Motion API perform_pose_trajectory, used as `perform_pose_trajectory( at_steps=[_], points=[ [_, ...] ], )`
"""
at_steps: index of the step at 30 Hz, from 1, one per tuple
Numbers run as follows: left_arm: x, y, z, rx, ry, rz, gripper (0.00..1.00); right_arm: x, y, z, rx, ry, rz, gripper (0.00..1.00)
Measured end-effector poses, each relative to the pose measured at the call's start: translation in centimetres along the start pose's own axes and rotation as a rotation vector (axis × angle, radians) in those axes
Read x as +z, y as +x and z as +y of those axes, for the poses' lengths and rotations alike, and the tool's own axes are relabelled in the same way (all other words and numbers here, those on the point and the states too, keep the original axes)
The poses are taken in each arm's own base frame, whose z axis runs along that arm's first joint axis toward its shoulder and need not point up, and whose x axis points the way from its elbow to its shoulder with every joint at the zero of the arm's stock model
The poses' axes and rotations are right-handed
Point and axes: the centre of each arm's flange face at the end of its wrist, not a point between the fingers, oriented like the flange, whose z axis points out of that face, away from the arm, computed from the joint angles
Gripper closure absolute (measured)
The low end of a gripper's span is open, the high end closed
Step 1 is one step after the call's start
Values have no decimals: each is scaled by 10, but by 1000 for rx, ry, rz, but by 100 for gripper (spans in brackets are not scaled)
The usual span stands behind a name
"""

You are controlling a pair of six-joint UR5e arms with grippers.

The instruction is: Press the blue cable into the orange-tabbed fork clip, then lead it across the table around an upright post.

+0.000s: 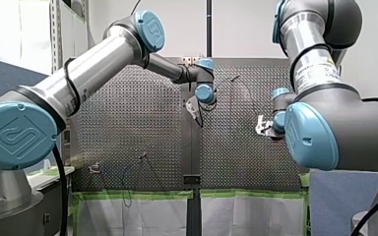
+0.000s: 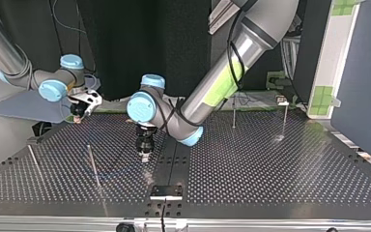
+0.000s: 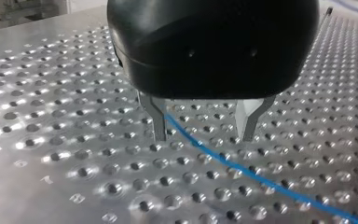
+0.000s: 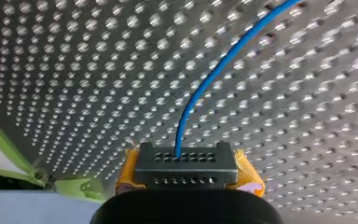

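Our right gripper (image 4: pixel 186 163) is clamping a grey block on the blue cable (image 4: pixel 209 74) between its yellow pads; the cable is leaving the jaws straight ahead, then curving off over the perforated table (image 4: pixel 74 70). Our left gripper (image 3: pixel 204 137) is hovering just above the table, metal fingers (image 3: pixel 158 121) apart; the cable is lying flat between them, close against one finger, its long axis crossing the gap obliquely. We are judging the left gripper best placed to grasp next. We are finding no orange-tabbed clip. In the top view upright posts (image 2: pixel 92 164) are standing at the near left. The label (image 1: pixel 315 71) on our right arm is too small to read
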Motion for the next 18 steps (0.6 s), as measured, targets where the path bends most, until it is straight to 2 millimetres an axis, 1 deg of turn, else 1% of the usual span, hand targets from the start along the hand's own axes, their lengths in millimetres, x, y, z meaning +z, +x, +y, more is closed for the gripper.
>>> perform_pose_trajectory(
  at_steps=[3, 7, 18],
  points=[
    [0, -1, 0, -5, -10, -15, 27, 5, -11, 5, -9, -7, -15, 100],
    [0, -1, -1, -8, -18, -25, 27, 9, -20, 11, -15, -14, -26, 100],
    [-2, -1, -2, -9, -35, -34, 27, 22, -50, 16, -10, -19, -36, 100]
  ],
)
